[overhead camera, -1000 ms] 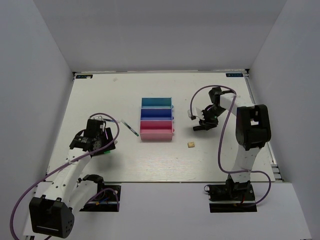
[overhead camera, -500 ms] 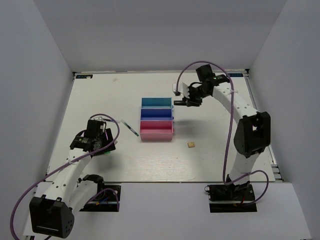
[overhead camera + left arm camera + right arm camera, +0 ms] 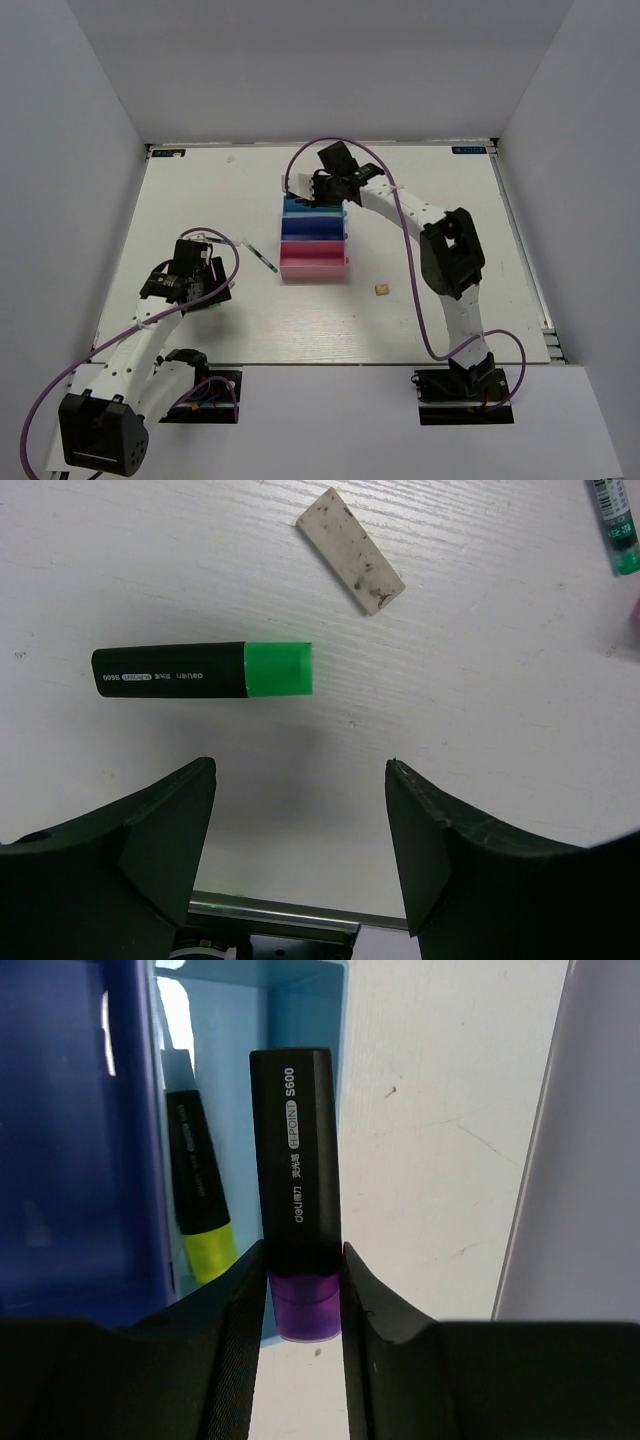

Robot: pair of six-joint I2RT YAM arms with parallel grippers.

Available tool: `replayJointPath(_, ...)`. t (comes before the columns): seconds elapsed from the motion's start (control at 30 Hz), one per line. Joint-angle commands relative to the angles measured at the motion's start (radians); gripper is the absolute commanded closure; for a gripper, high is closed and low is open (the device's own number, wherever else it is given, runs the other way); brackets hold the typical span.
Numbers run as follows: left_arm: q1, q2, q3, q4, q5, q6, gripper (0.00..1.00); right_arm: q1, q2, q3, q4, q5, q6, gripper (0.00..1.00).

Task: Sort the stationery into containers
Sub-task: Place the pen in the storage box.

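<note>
My right gripper is shut on a black marker with a purple cap, gripped where cap meets barrel. It hangs over the right-hand wall of the teal tray, in which a black marker with a yellow cap lies. In the top view this gripper is over the teal tray, the farthest of three joined trays, with blue and pink nearer. My left gripper stands open above bare table, just short of a black marker with a green cap.
A smudged white eraser lies beyond the green-capped marker. A thin pen rests left of the pink tray, its end showing in the left wrist view. A tiny tan cube sits right of the pink tray.
My right arm has swung from the right side of the table to the middle, over the teal tray, with the purple-capped marker in its grip. The left arm has not moved.
</note>
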Motion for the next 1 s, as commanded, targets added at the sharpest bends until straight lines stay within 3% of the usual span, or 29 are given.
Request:
replayJointPath(0.0,-0.002,-0.015,-0.007,0.004,-0.009,0.011,0.21,0.014,0.033,0.070,0.098,0.117,0.009,1.00)
replayJointPath(0.1,-0.002,-0.015,-0.006,0.003,-0.006,0.011,0.21,0.022,0.062,0.086,0.081,0.135,0.002,0.93)
replayJointPath(0.23,-0.002,-0.012,-0.006,0.003,-0.006,0.013,0.21,0.023,0.061,0.077,0.061,0.126,0.008,0.65)
replayJointPath(0.67,-0.002,0.009,-0.007,-0.002,-0.012,0.005,0.21,0.025,0.036,0.078,-0.031,0.085,0.066,0.51)
replayJointPath(0.77,-0.004,0.014,-0.007,0.003,-0.010,-0.018,0.28,0.020,0.007,0.072,-0.034,0.080,0.098,0.51)
replayJointPath(0.83,-0.004,0.012,-0.006,0.006,-0.003,-0.056,0.53,0.022,-0.053,0.064,-0.020,0.073,0.150,0.56)
replayJointPath(0.9,-0.002,0.005,-0.006,0.001,0.008,-0.127,0.70,0.011,-0.093,0.041,0.029,0.100,0.337,0.92)
replayJointPath(0.93,-0.002,-0.006,-0.003,-0.005,0.004,-0.247,0.75,0.009,-0.172,0.000,0.052,0.123,0.456,1.00)
replayJointPath(0.97,-0.004,-0.009,-0.003,-0.010,-0.016,-0.286,0.80,0.008,-0.199,-0.046,0.067,0.210,0.509,1.00)
